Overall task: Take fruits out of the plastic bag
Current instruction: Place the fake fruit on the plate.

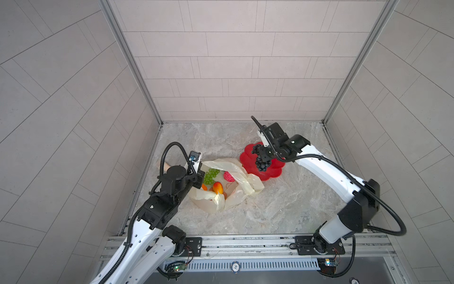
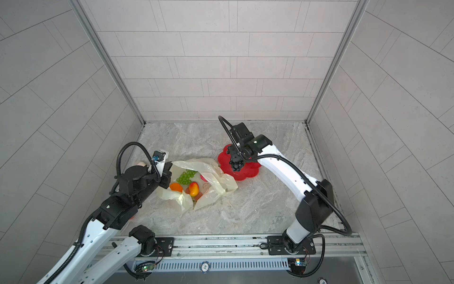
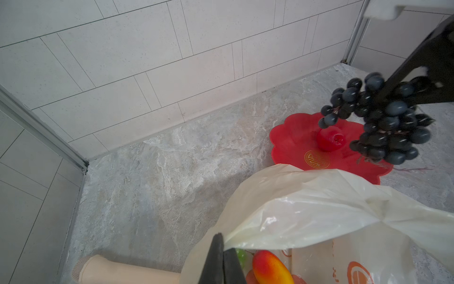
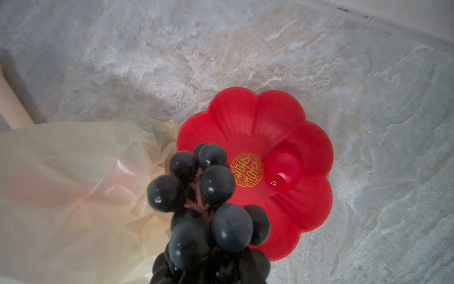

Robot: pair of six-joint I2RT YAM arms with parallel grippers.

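plastic bag (image 1: 231,167) left of plate (image 1: 270,172), apple (image 4: 282,169) on plate, grape bunch (image 1: 261,166) above plate

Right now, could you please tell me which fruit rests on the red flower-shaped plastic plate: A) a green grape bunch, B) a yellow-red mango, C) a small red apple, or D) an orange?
C: both wrist views show a small red apple lying on the red flower-shaped plastic plate.

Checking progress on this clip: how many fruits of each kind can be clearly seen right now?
Dark grape bunch: 1
Green grape bunch: 1
Apple: 1
Mango: 1
Orange: 1
Pink fruit: 1
Total: 6, with more possibly hidden in the bag
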